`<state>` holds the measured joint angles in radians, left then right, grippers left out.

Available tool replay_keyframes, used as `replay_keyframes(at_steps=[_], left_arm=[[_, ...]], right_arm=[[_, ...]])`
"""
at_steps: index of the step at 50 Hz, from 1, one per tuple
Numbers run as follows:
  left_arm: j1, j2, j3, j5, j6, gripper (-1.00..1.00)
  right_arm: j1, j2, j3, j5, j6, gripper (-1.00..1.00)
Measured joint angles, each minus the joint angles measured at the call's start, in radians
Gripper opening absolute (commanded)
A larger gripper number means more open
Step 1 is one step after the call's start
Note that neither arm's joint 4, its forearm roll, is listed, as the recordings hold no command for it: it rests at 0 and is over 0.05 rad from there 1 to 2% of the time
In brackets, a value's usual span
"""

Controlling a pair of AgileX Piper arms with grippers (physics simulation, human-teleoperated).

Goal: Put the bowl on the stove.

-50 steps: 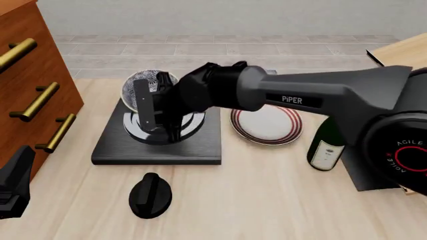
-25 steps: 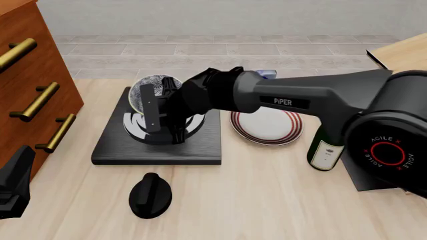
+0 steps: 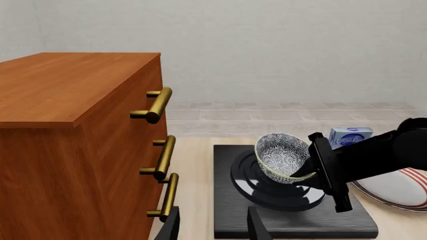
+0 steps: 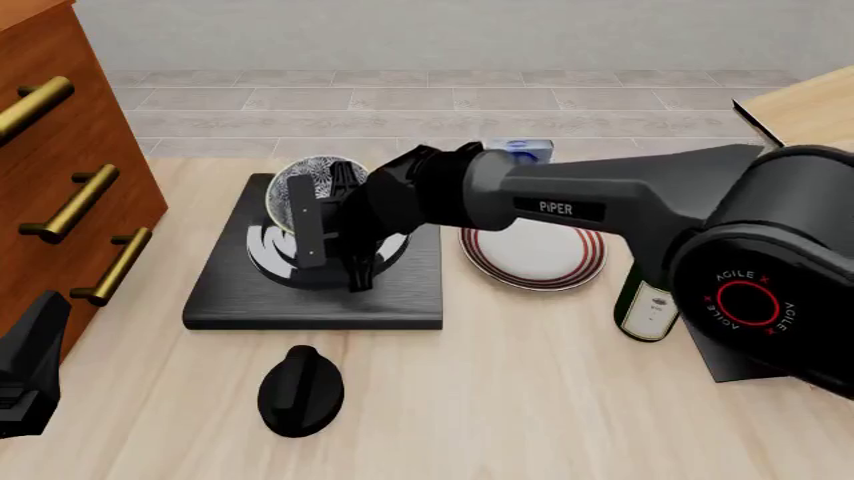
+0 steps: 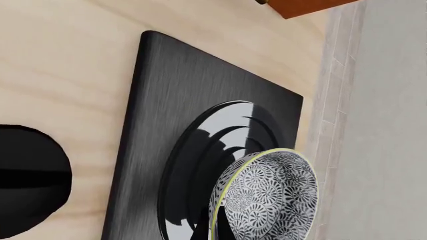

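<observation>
The deep round bowl with the dense blue-grey and white floral pattern (image 4: 310, 188) hangs tilted just above the concentric black and silver-white rings at the centre of the flat black square stove (image 4: 240, 290), its mouth turned partly sideways, not level. In the left wrist view the right gripper (image 3: 317, 169) pinches the bowl's (image 3: 281, 157) pale rim on the side away from the wooden drawer chest with brass handles (image 3: 73, 145), one finger inside the wall and one outside, so it is clenched on the bowl; I cannot tell whether the bowl's foot already touches the rings of the stove (image 3: 293, 222). The right wrist view shows the bowl (image 5: 270, 200) over the ring pattern, towards the edge of the stove (image 5: 167, 105) that faces the tiled wall. The left gripper (image 3: 212, 225) hovers well short of the stove, in front of the chest, its fingers parted and holding nothing. The bowl looks like glazed ceramic: rigid, fairly heavy for a rim pinch, smooth and liable to slip or swing between the fingers, and likely to chip if dropped. A hold on the rim is the only practical one here, and it should be squared up so the bowl settles flat on its base. Beyond the stove on its far side from the chest lie a flat white plate with red rings (image 4: 541, 255) and a green glass bottle (image 4: 650, 300); a small black round knob (image 4: 300, 390) sits on the tabletop (image 4: 534, 400) in front of the stove.
</observation>
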<state>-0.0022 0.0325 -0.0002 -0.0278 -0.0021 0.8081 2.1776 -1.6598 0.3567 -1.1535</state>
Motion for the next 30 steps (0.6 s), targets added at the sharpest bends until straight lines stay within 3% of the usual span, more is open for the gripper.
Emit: replay_keyframes(at_steps=[22, 23, 30], left_arm=[[0.0, 0.0, 0.0, 0.0, 0.0, 1.0], [0.0, 0.0, 0.0, 0.0, 0.0, 1.0], [0.0, 0.0, 0.0, 0.0, 0.0, 1.0]], right_arm=[[0.004, 0.004, 0.006, -0.015, 0.01, -1.0], [0.004, 0.004, 0.007, -0.016, 0.01, 1.0], [-0.001, 0.009, 0.009, -0.017, 0.013, 1.0]])
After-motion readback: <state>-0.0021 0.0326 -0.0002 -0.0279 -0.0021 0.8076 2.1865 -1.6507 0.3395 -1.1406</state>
